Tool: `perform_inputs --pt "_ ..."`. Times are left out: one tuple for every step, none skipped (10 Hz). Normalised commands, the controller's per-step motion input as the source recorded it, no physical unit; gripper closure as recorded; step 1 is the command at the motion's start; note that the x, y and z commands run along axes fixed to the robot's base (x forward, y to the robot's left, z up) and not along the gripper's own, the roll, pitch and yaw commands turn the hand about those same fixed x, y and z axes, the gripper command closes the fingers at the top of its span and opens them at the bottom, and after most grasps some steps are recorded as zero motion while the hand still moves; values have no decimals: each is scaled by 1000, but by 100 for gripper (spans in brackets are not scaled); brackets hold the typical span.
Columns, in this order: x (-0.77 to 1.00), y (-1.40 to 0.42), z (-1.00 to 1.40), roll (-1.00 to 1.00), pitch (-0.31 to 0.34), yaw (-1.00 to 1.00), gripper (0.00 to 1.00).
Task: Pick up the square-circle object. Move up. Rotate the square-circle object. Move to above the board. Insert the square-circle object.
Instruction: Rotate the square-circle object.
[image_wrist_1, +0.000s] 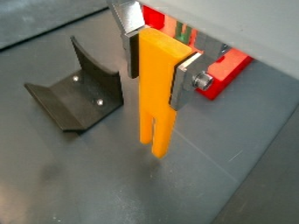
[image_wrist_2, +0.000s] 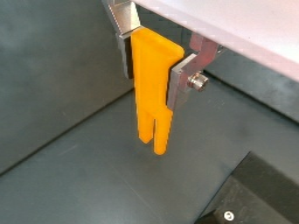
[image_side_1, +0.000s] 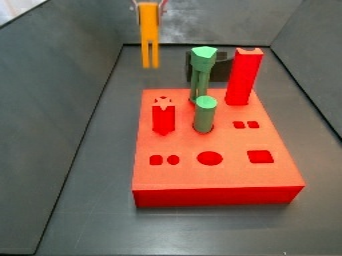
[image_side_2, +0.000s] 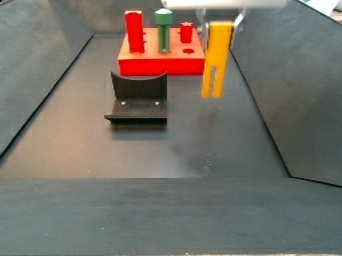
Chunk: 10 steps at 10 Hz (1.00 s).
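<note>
The square-circle object (image_wrist_1: 156, 96) is a tall yellow-orange peg that hangs upright in the air with its two prongs pointing down. My gripper (image_wrist_1: 156, 74) is shut on its upper part, a silver finger (image_wrist_1: 128, 48) on each flat side, as both wrist views show (image_wrist_2: 152, 74). In both side views the peg (image_side_1: 148, 42) (image_side_2: 215, 62) hangs clear of the floor. It is beside the board (image_side_1: 221, 195) (image_side_2: 150, 66), not over it. The board is a flat red block with cut-out holes in its top.
On the board stand a red square pillar (image_side_1: 245, 75), two green pegs (image_side_1: 203, 68) (image_side_1: 206, 112) and a short red peg (image_side_1: 163, 116). The dark fixture (image_side_2: 138, 98) (image_wrist_1: 73, 94) stands on the floor in front of the board. Sloping dark walls bound the floor.
</note>
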Motion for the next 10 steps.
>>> perform_inputs --pt "23 18 -536 -199 -55 -59 100" --pt "21 16 -382 -202 -55 -58 100" --pt "14 15 -182 -206 -60 -56 100" --pt "-13 12 -114 -209 -46 -55 100" --pt "-7 13 -113 -209 -46 -55 100" --pt "-8 13 -113 -209 -46 -55 100" --pt "-7 13 -113 -209 -46 -55 100" --pt "-7 13 -113 -209 -46 -55 100" --pt "-7 13 -113 -209 -46 -55 100" --pt "-7 13 -113 -209 -46 -55 100"
